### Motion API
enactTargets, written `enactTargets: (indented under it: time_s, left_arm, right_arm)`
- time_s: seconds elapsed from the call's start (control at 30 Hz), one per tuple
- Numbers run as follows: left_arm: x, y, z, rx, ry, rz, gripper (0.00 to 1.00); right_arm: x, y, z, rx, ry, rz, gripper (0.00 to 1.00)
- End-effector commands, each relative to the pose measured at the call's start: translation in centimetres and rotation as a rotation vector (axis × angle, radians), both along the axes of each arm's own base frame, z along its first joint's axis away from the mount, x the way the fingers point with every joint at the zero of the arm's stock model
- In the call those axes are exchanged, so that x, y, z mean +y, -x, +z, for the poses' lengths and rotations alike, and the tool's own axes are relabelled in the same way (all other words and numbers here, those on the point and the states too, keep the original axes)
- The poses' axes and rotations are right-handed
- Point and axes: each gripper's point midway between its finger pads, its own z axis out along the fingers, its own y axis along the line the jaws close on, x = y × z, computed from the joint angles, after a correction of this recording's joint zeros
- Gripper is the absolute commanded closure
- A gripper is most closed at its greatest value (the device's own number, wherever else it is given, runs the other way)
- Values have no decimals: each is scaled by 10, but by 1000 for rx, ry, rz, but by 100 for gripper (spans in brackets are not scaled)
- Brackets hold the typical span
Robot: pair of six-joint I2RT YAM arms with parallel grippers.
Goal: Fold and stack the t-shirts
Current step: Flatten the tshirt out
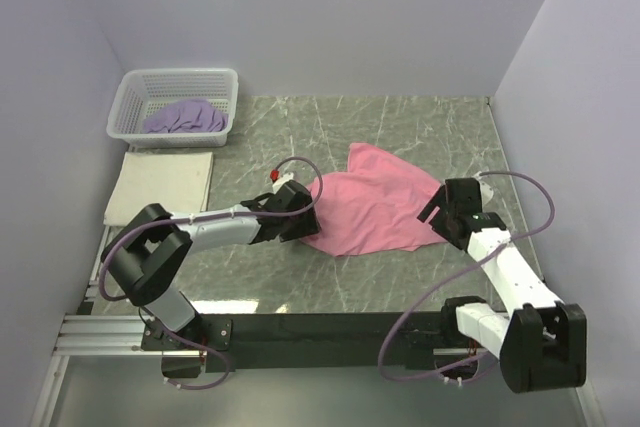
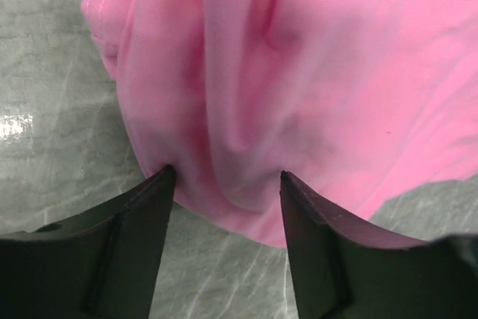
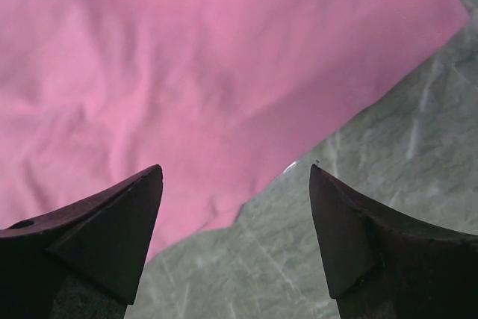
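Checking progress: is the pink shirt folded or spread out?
Spread, not folded: the pink t-shirt lies rumpled in one irregular, wrinkled sheet on the table.

**Materials / finish check**

Pink shirt (image 1: 375, 202): soft knit cloth, matt, fine weave visible up close, creased. Lavender shirt (image 1: 185, 117) and cream shirt (image 1: 165, 179): same matt cloth look. Basket (image 1: 122, 105): white plastic lattice, slight sheen. Table (image 1: 420, 127): grey-green marble-pattern top, smooth, semi-gloss, with glare patches in the left wrist view. Left gripper (image 2: 224, 175) and right gripper (image 3: 235, 169): fingers black, matt, hard plastic by the look. Left arm (image 1: 215, 227): white shell, smooth. Rail (image 1: 100, 332) at the near edge: bare metal, dull.
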Motion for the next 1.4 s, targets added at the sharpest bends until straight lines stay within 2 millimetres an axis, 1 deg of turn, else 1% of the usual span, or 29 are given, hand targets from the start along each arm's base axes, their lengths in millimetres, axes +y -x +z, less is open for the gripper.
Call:
enactTargets:
  time_s: [0.0, 0.17, 0.2, 0.23, 0.3, 0.33, 0.43, 0.47, 0.5, 0.53, 0.57, 0.63, 0.67, 0.7, 0.73, 0.77, 0.8, 0.83, 0.87, 0.9, 0.93, 0.97, 1.03, 1.07, 1.13, 1.17, 1.23, 1.33, 1.37]
  left_arm:
    - [-13, -11, 10, -35, 40, 16, 37]
    - [-8, -11, 2, -36, 18, 29, 49]
    - [-8, -11, 1, -34, 13, 29, 51]
    - [-7, -11, 1, -34, 11, 32, 56]
    - [-4, -11, -3, -33, -1, 35, 61]
    - [-5, -11, -3, -35, -3, 35, 69]
    - [0, -13, -6, -40, -25, 47, 81]
    - [2, -14, -5, -46, -37, 51, 84]
    - [2, -15, -4, -51, -44, 51, 92]
    - [6, -14, -4, -48, -63, 55, 96]
    - [8, -15, 0, -59, -72, 54, 99]
    - [14, -20, 9, -86, -97, 69, 99]
    - [18, -21, 21, -106, -115, 70, 99]
    - [26, -25, 30, -133, -145, 93, 99]
    - [31, -28, 39, -156, -164, 105, 99]
    - [39, -29, 58, -181, -183, 115, 99]
    - [44, -31, 70, -209, -196, 125, 99]
    - [54, -36, 84, -253, -225, 161, 99]
    - [58, -40, 112, -302, -212, 175, 99]
    - [67, -38, 122, -315, -244, 186, 99]
    - [76, -41, 136, -348, -263, 212, 99]
    - [80, -43, 163, -396, -246, 225, 99]
    - [90, -38, 184, -418, -259, 229, 99]
    - [95, -36, 208, -457, -232, 243, 99]
    - [103, -26, 224, -463, -227, 232, 99]
    - [105, -19, 245, -487, -178, 217, 99]
    - [109, -2, 266, -507, -123, 180, 99]
    - [106, 15, 293, -524, -28, 116, 99]
    - [104, 21, 300, -520, -6, 91, 99]
  right_arm:
    - [-14, -13, -9, -19, 17, -91, 15]
    - [-23, -9, -30, 29, 21, -126, 16]
    - [-23, -9, -34, 40, 17, -129, 20]
    - [-22, -9, -35, 44, 8, -123, 21]
    - [-23, -7, -41, 60, 3, -128, 23]
    - [-19, -6, -43, 69, -12, -116, 25]
    - [-16, -4, -53, 89, -27, -102, 34]
    - [-15, -3, -56, 97, -33, -98, 45]
    - [-14, -4, -59, 104, -34, -95, 50]
    - [-13, -4, -61, 107, -40, -90, 56]
    - [-10, -5, -61, 108, -52, -80, 69]
    - [-10, -9, -59, 103, -51, -78, 87]
    - [-11, -12, -55, 94, -43, -77, 100]
    - [-13, -14, -47, 77, -34, -82, 100]
    - [-16, -22, -34, 42, -23, -86, 100]
    - [-22, -28, -17, -13, 0, -105, 100]
    - [-23, -28, -7, -30, 9, -110, 100]
    - [-25, -38, 15, -88, 13, -118, 100]
    - [-28, -42, 30, -126, 21, -131, 100]
    - [-32, -42, 51, -177, 30, -151, 100]
    - [-33, -49, 76, -240, 31, -162, 100]
    - [-35, -50, 90, -275, 32, -174, 100]
    - [-35, -49, 133, -390, 19, -177, 100]
    - [-35, -47, 147, -429, 17, -173, 100]
    - [-32, -36, 182, -515, 14, -149, 100]
    - [-31, -31, 191, -536, 13, -134, 100]
    - [-30, -16, 218, -599, 32, -101, 100]
    - [-30, 1, 243, -650, 63, -64, 100]
    - [-28, 3, 245, -646, 68, -49, 100]
